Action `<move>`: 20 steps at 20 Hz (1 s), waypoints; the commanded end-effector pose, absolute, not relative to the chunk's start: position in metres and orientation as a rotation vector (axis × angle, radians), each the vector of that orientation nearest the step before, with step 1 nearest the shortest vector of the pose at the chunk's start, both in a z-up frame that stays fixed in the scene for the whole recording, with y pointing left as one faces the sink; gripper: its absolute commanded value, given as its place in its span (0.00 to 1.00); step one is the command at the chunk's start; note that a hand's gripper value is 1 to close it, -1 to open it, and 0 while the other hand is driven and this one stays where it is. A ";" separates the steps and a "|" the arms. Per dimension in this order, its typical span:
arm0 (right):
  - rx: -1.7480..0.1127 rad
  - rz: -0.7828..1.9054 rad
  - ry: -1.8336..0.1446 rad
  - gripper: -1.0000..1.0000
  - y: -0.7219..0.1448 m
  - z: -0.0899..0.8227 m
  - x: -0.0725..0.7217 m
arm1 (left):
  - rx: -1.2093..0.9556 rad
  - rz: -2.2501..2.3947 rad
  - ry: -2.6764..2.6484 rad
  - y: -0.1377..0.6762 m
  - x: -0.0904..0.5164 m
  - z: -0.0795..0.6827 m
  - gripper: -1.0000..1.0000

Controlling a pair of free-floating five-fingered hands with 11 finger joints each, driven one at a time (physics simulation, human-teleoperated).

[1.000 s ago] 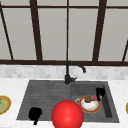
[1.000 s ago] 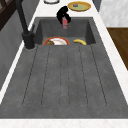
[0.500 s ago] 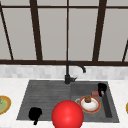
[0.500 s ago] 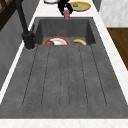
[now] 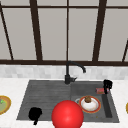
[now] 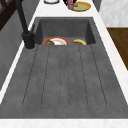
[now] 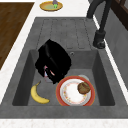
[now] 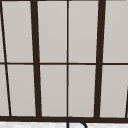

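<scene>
Your right hand sits at the right end of the sink, above the basin's right wall, with its fingers curled round a small red and pink object. In the right side view you see the same hand high over the basin floor, the pink and red thing just peeking out beneath it; its exact shape is too hidden for you to tell. In the left side view the hand's tip and the red object show at the far end of the basin, just in front of a yellow plate on the surface.

Your left hand hangs over the front left of the draining board, fingers curled on nothing.

Just beside the right hand, inside the basin, lies a round plate with a red rim and a white middle, and on it a brown lump of food. A banana lies on the basin floor at the hand's other side, apart from the plate. A red ball sits at the front edge of the sink. Behind the basin stands the black tap. On the surface to the left you have another yellow plate holding something green.
</scene>
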State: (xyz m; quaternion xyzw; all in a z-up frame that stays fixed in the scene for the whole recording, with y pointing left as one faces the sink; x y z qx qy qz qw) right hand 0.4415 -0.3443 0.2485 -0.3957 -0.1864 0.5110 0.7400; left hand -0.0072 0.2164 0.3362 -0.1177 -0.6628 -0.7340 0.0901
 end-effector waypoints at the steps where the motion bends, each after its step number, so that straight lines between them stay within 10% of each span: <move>1: -0.829 1.106 -0.426 1.00 -0.363 0.271 0.420 | -0.350 -2.182 -1.971 0.216 -0.007 0.336 0.50; 20: -0.775 1.170 -0.399 1.00 -0.457 0.307 0.379 | -0.350 -2.182 -1.971 0.216 -0.007 0.336 0.50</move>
